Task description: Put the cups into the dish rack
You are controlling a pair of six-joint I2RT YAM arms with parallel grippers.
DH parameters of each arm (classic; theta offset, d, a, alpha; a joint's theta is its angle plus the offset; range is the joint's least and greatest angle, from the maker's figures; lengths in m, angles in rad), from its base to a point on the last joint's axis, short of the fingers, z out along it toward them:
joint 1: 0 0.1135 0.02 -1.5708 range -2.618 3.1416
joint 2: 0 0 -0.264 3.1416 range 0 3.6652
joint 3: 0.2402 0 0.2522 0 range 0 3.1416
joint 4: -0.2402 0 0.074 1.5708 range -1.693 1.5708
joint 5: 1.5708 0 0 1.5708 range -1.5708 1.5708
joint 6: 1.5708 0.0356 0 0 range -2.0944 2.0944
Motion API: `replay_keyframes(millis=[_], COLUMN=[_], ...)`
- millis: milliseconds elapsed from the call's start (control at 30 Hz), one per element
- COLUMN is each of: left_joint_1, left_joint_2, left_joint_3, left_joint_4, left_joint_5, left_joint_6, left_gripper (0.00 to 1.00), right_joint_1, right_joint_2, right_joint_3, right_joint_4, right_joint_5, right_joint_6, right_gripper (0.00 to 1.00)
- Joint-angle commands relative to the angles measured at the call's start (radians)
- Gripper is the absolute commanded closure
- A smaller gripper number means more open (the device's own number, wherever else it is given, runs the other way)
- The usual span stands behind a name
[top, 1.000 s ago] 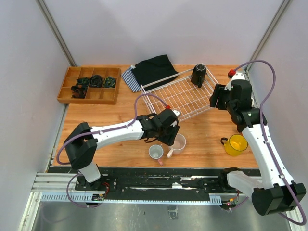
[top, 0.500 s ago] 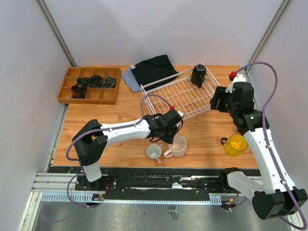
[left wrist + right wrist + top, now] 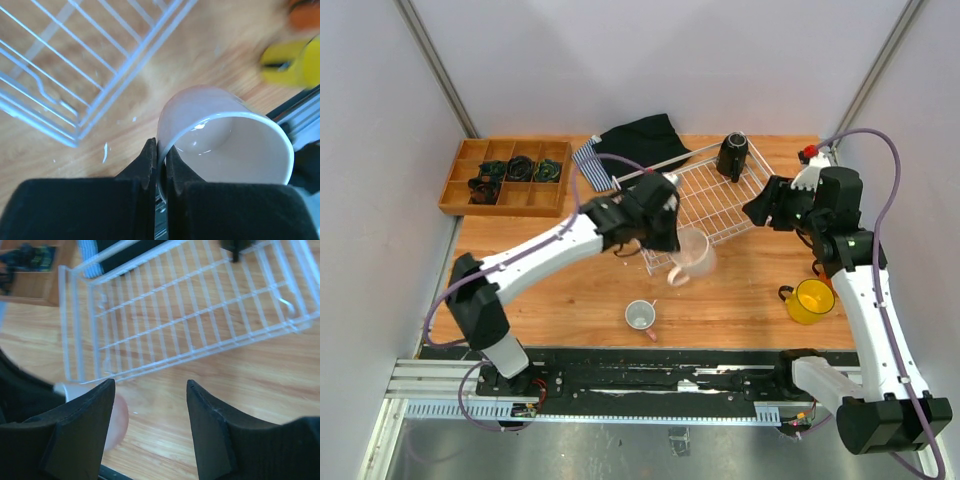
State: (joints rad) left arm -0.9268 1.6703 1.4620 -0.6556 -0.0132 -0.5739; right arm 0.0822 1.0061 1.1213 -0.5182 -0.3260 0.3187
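My left gripper (image 3: 662,232) is shut on the rim of a pale pink cup (image 3: 692,254), which hangs tilted in the air just off the near corner of the white wire dish rack (image 3: 692,196). In the left wrist view the fingers (image 3: 150,162) pinch the pink cup (image 3: 225,135) by its wall, one inside and one outside. A black cup (image 3: 731,155) stands in the rack's far corner. On the table sit a small pale cup (image 3: 641,316) and a yellow cup (image 3: 812,300). My right gripper (image 3: 760,210) hovers open and empty by the rack's right side.
A brown wooden compartment tray (image 3: 506,177) with dark items lies at the back left. A dark cloth (image 3: 638,143) over a striped one lies behind the rack. The right wrist view looks down on the rack (image 3: 190,315) and bare wood.
My left gripper has shut on the pink cup's rim and lifted it off the table, up and back toward the rack's near corner. The right arm has shifted only slightly.
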Motion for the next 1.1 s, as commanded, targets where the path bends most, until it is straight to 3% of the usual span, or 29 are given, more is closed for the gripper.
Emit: replay_keyframes(millis=[0, 100, 233, 300, 367, 467, 567, 833, 1067], left_joint_1=[0.146, 0.260, 0.407, 0.450, 0.459, 0.457, 0.457, 0.456, 0.456], left_joint_2=[-0.150, -0.211, -0.304, -0.330, -0.333, -0.322, -0.316, -0.254, -0.193], left_joint_3=[0.132, 0.120, -0.004, -0.084, -0.143, -0.217, -0.267, -0.256, -0.250], left_joint_4=[0.033, 0.104, 0.302, 0.454, 0.575, 0.752, 0.878, 1.039, 1.097], left_joint_5=[0.098, 0.181, 0.340, 0.403, 0.457, 0.517, 0.527, 0.533, 0.524], left_joint_6=[-0.127, -0.189, -0.325, -0.446, -0.554, -0.697, -0.794, -0.872, -0.853], left_gripper=[0.99, 1.00, 0.99, 0.99, 0.99, 0.99, 0.99, 0.99, 0.99], right_joint_1=[-0.030, -0.039, -0.048, -0.047, -0.047, -0.042, -0.013, 0.137, 0.190], right_joint_2=[-0.003, 0.000, 0.013, 0.034, 0.070, 0.145, 0.222, 0.256, 0.297], right_joint_3=[-0.041, -0.083, -0.132, -0.181, -0.236, -0.305, -0.340, -0.319, -0.302], right_joint_4=[0.172, 0.328, 0.557, 0.777, 1.103, 1.470, 1.704, 1.576, 1.615], right_joint_5=[-0.274, -0.413, -0.579, -0.679, -0.736, -0.744, -0.696, -0.616, -0.582], right_joint_6=[0.095, 0.185, 0.338, 0.489, 0.688, 1.004, 1.168, 1.082, 1.124], right_gripper=[0.40, 0.40, 0.38, 0.37, 0.36, 0.34, 0.33, 0.33, 0.34])
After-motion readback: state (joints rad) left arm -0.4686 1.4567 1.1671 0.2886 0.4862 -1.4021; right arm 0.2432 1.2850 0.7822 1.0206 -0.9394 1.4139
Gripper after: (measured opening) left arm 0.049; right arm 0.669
